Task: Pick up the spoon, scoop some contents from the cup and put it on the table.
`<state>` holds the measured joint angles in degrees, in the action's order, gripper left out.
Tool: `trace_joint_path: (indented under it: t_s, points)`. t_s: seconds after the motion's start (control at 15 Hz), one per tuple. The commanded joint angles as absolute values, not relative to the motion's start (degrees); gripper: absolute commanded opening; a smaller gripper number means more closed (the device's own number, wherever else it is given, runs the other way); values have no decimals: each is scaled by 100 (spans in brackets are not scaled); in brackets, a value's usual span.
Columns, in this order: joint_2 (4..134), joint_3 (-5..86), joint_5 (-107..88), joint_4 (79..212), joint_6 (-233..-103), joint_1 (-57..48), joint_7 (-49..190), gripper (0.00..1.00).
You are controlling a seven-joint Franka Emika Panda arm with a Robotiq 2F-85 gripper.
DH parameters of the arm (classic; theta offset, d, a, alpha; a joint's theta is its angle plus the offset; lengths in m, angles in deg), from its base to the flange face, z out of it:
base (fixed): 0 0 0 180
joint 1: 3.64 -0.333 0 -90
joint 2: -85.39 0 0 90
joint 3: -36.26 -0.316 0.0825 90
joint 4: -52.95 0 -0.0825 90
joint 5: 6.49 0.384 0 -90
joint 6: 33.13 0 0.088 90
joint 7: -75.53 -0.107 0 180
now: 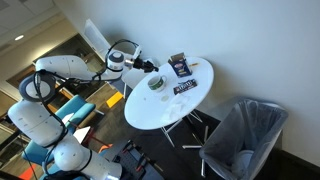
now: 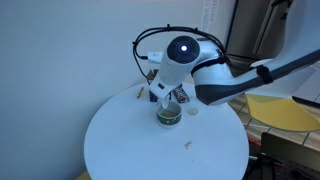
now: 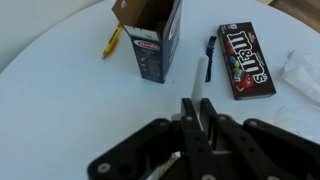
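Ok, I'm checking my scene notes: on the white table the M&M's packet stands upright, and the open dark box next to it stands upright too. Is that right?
Not quite. The M&M's packet lies flat on the table, as the wrist view shows. The open dark box next to it does stand upright.

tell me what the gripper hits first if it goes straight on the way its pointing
Probably the cup: in an exterior view the gripper points down right over it. Depth is unclear, so it could just miss and meet the table instead.
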<state>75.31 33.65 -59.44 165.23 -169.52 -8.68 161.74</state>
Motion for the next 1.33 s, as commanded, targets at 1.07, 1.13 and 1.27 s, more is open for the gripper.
trace_joint_path:
  t_s: [1.07, 1.13, 1.27]
  points:
    - [7248, 3145, -6593, 16589, -16823, -1025, 15981, 3]
    - [7299, 3145, -6702, 16610, -16815, -1040, 15948, 3]
    - [7360, 3138, -6874, 16640, -16786, -1054, 15879, 3]
